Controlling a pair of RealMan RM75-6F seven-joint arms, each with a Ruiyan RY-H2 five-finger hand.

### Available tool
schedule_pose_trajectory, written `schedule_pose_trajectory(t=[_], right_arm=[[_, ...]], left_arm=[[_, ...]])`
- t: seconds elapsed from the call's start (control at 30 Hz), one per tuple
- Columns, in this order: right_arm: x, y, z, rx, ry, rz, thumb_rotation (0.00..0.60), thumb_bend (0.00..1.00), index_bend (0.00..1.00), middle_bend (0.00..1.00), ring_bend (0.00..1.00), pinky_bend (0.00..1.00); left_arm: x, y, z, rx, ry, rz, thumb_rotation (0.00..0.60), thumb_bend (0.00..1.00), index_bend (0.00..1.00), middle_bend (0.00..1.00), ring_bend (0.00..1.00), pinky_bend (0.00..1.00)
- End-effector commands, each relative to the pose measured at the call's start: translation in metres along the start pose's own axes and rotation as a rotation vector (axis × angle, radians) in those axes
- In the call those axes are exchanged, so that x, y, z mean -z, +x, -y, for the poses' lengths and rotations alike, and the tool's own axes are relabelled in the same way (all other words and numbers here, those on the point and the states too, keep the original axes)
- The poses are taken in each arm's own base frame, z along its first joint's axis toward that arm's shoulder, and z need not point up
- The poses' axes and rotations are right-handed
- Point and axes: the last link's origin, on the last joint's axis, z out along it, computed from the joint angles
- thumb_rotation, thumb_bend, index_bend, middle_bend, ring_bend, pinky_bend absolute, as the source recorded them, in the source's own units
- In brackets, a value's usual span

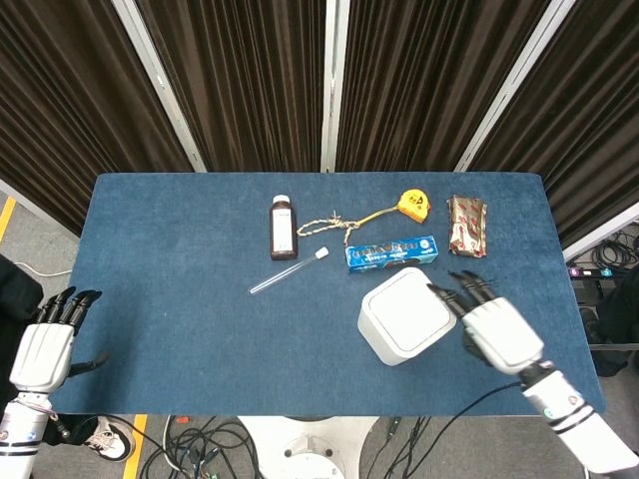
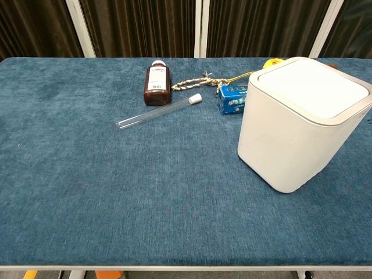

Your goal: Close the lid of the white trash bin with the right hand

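Note:
The white trash bin (image 1: pixel 404 314) (image 2: pixel 299 119) stands near the table's front right, its lid lying flat and shut on top. My right hand (image 1: pixel 497 327) hovers just right of the bin with fingers spread, holding nothing and apart from the lid. The chest view does not show this hand. My left hand (image 1: pixel 48 344) hangs off the table's left front corner, fingers extended and empty.
Behind the bin lie a blue toothpaste box (image 1: pixel 391 252) (image 2: pixel 233 98), a clear test tube (image 1: pixel 288 270) (image 2: pixel 158 110), a brown medicine bottle (image 1: pixel 284 229) (image 2: pixel 157 82), a knotted rope (image 1: pixel 329 227), a yellow tape measure (image 1: pixel 413 205) and a snack packet (image 1: pixel 467 226). Dark curtains back the blue table (image 1: pixel 180 269).

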Motion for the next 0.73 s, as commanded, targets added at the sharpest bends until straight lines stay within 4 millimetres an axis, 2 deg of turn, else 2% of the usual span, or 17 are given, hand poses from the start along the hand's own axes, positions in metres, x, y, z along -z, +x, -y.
schedule_pose_trajectory(t=[0.03,0.2,0.27,0.33,0.4,0.47,0.53,0.73], right_arm=[[0.036,-0.001,-0.039,-0.044,-0.144,-0.070,0.600,1.00,0.00,0.19,0.00,0.00],[0.082,-0.031,-0.089,-0.068,-0.362,-0.081,0.600,0.99,0.00,0.16,0.00,0.00],[0.097,-0.044,-0.104,-0.060,-0.445,-0.089,0.600,0.93,0.00,0.09,0.00,0.00],[0.108,-0.054,-0.115,-0.027,-0.522,-0.098,0.600,0.68,0.00,0.02,0.00,0.00],[0.115,-0.062,-0.122,0.019,-0.591,-0.090,0.600,0.26,0.00,0.00,0.00,0.00],[0.115,-0.065,-0.124,0.051,-0.619,-0.095,0.600,0.05,0.00,0.00,0.00,0.00],[0.111,-0.065,-0.123,0.078,-0.615,-0.122,0.600,0.00,0.00,0.00,0.00,0.00],[0.103,-0.066,-0.119,0.111,-0.547,-0.214,0.600,0.00,0.00,0.00,0.00,0.00]], left_arm=[[0.000,0.000,0.000,0.001,-0.002,-0.001,0.600,0.00,0.15,0.16,0.06,0.14],[-0.002,0.000,-0.004,0.006,-0.010,-0.002,0.600,0.00,0.15,0.16,0.06,0.14],[-0.003,0.001,-0.006,0.008,-0.012,-0.009,0.600,0.00,0.15,0.16,0.06,0.14],[-0.003,0.002,-0.007,0.009,-0.012,-0.012,0.600,0.00,0.15,0.16,0.06,0.14],[-0.003,0.001,-0.008,0.008,-0.013,-0.012,0.600,0.00,0.15,0.16,0.06,0.14],[-0.003,0.000,-0.009,0.008,-0.013,-0.010,0.600,0.00,0.15,0.16,0.06,0.14],[-0.003,0.000,-0.009,0.007,-0.014,-0.016,0.600,0.00,0.15,0.16,0.06,0.14],[-0.001,0.000,-0.008,0.016,-0.008,-0.033,0.600,0.00,0.15,0.16,0.06,0.14]])
